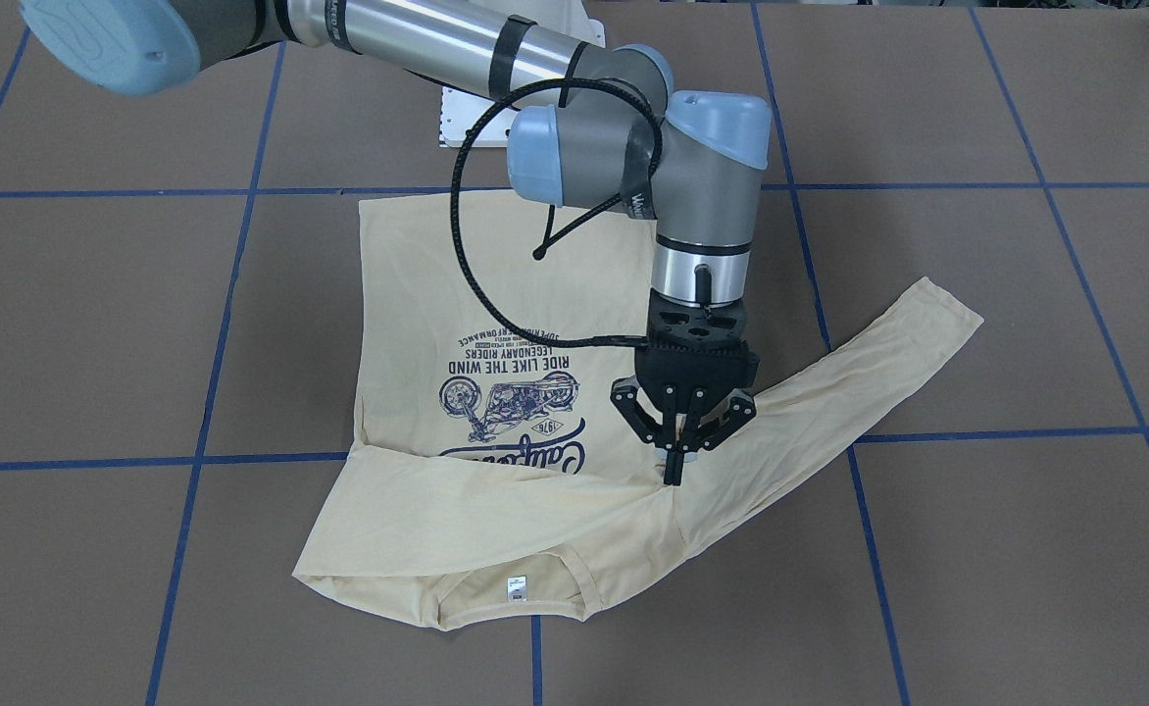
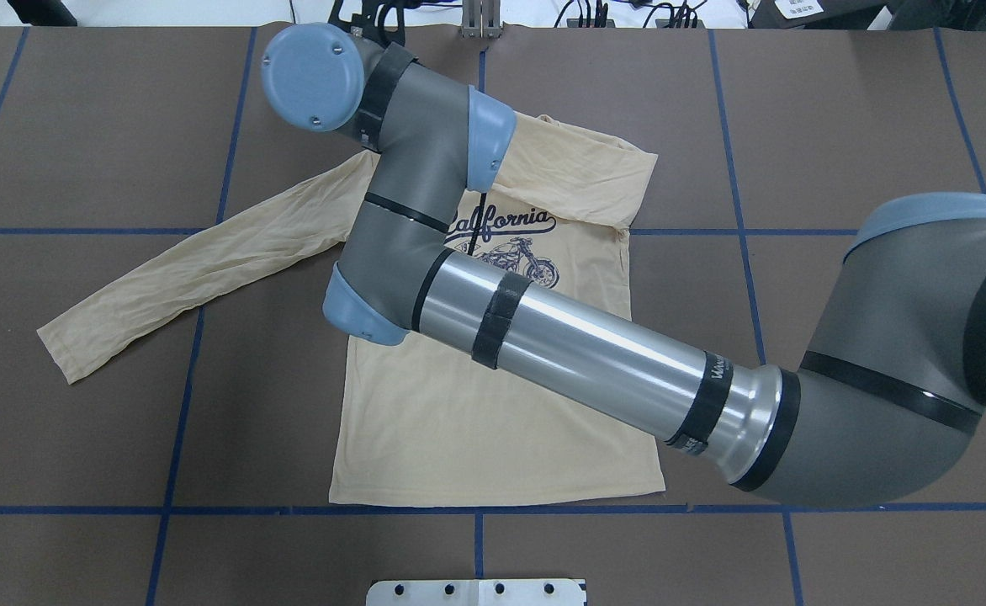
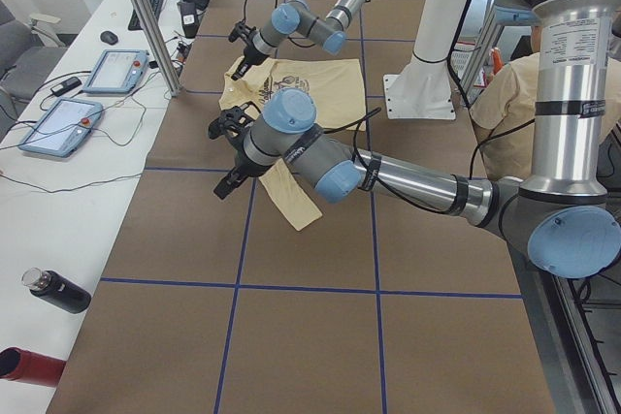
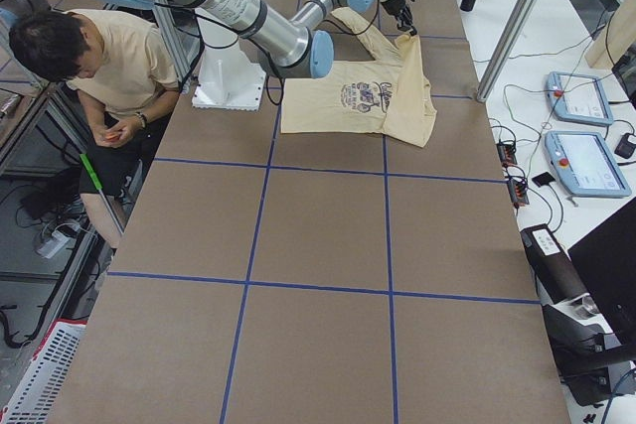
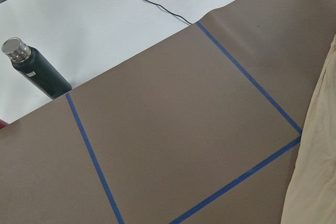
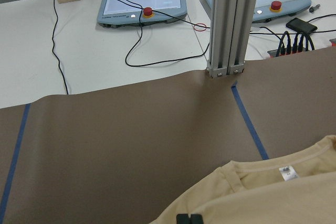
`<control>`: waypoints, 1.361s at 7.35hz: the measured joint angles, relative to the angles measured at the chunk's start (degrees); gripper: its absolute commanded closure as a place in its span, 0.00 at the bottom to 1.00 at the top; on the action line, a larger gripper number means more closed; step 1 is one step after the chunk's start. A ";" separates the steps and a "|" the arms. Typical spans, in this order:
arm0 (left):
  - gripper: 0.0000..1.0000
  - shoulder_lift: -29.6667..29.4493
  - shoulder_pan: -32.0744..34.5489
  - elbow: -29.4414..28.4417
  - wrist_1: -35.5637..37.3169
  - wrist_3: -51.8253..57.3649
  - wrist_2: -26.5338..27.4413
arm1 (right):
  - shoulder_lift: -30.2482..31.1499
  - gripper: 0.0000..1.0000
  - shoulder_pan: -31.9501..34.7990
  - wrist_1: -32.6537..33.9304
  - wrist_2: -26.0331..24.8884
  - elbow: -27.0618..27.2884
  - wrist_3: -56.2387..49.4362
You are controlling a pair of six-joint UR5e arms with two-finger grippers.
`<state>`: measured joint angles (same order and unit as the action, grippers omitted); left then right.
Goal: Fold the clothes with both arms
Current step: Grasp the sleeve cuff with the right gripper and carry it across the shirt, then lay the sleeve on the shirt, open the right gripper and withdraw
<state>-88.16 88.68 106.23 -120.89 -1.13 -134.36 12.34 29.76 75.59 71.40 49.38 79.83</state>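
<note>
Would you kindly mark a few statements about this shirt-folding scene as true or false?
The shirt lies print side up. True.
Both sleeves are stretched out sideways. False: one sleeve is stretched out, the other sleeve folded across the chest.
The right claw is wide open. False: its fingers are together, tips on the fabric.
The neck tag shows at the collar. True.
The black bottle stands on the brown cover. False: it lies on the white surface beside the brown cover.
</note>
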 measured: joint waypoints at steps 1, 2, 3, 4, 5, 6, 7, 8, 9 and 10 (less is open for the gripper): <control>0.00 0.00 0.00 -0.02 0.02 -0.01 0.02 | -2.00 0.55 -1.45 -0.02 -0.39 -2.62 0.10; 0.00 -0.01 -0.01 -0.04 0.03 -0.01 0.02 | -3.38 0.04 -2.39 -0.08 -0.45 -4.17 0.23; 0.00 -0.05 -0.02 -0.05 0.04 -0.01 0.04 | -4.24 0.04 -2.84 -0.13 -0.28 -4.82 0.46; 0.00 -0.07 -0.02 -0.04 0.04 -0.01 0.04 | -4.88 0.03 -2.88 -0.18 0.53 -5.05 0.66; 0.00 -0.06 -0.01 -0.01 0.04 -0.01 0.01 | -5.64 0.03 -2.55 -0.19 2.36 -5.12 0.78; 0.00 -0.04 0.00 0.02 0.04 -0.01 -0.01 | -6.45 0.03 -1.70 0.04 4.69 -5.13 0.80; 0.00 -0.01 -0.01 0.01 0.04 -0.01 -0.02 | -7.13 0.02 -0.20 1.47 7.93 -4.69 0.63; 0.00 0.00 -0.07 0.05 0.00 -0.12 -0.06 | -7.17 0.02 2.00 5.71 12.14 -2.75 -0.57; 0.00 0.00 -0.45 0.06 -0.49 -0.34 -0.14 | -5.96 0.01 4.65 11.28 16.53 1.13 -3.29; 0.00 0.00 -1.86 -0.11 -1.35 -0.58 -0.17 | -2.49 0.01 7.66 15.08 20.96 7.02 -7.07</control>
<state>-88.15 86.82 106.11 -122.24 -1.71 -134.54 9.85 37.42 90.66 92.37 56.40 72.77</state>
